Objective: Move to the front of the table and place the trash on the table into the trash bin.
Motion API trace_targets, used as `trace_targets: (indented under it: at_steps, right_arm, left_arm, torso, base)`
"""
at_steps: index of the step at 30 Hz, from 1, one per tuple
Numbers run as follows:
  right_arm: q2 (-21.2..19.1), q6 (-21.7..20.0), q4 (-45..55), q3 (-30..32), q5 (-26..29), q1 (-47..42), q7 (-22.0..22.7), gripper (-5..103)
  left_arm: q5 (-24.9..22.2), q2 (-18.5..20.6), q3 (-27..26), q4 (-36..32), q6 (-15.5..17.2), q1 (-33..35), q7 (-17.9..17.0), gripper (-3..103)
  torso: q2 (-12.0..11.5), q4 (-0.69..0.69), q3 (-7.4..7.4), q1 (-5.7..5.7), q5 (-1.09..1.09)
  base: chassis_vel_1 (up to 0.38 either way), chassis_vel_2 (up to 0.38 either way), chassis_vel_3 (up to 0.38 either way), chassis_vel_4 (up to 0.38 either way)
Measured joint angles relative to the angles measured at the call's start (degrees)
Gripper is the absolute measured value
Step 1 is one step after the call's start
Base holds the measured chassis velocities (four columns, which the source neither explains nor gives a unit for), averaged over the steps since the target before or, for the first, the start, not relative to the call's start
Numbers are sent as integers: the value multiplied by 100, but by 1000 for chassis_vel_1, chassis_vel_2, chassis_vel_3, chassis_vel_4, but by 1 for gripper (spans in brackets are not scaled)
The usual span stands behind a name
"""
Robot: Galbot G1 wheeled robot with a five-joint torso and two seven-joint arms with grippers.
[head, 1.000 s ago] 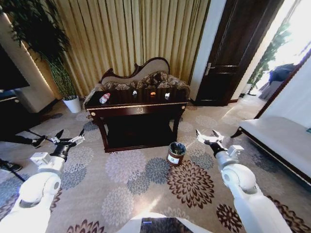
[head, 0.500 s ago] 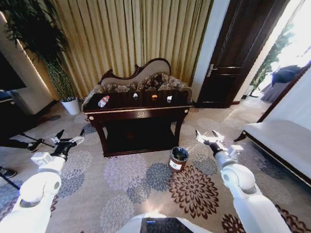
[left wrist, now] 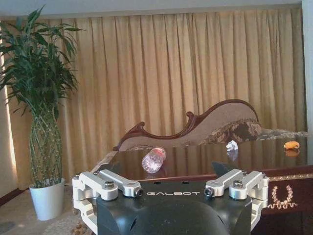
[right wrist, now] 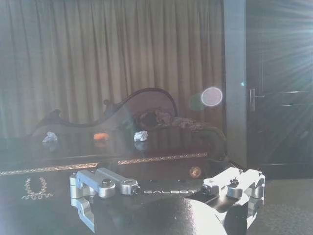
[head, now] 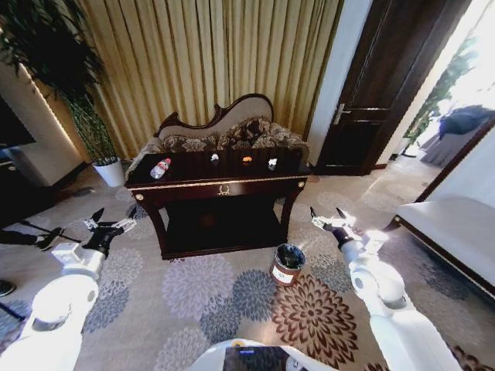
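we face the table (head: 220,188), bottle (head: 160,168) and scraps (head: 272,163) unmoved on it, bin (head: 288,264) waiting, both jaws wide and empty.

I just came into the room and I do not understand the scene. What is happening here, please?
A wheeled robot faces a low dark table and handles nothing. Its left gripper and right gripper are both open and empty, held out low on either side, short of the table. The trash lies on the tabletop: a plastic bottle, a small white scrap, an orange scrap and a white crumpled scrap. The trash bin stands on the carpet by the table's right front leg.
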Motion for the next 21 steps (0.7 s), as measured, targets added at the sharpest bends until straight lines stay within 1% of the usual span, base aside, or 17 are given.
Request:
trace_targets:
  at_steps: [13,17,21]
  right_arm:
    - [9,9,-13,26,0,-11,0,100]
    - [18,10,-22,26,0,-1,0,100]
    - [32,11,-30,23,0,1,0,100]
  left_arm:
    - [-1,-13,3,-34,21,-3,16,100]
    - [4,-18,4,-24,-25,8,8,100]
    - [4,-17,6,-7,-70,10,-8,100]
  torso:
    - [0,1,0,0,0]
    - [0,3,0,0,0]
    - [0,1,0,0,0]
  base:
    - [-108,166,164,-105]
    - [-100,151,165,-94]
    - [-133,150,140,-125]
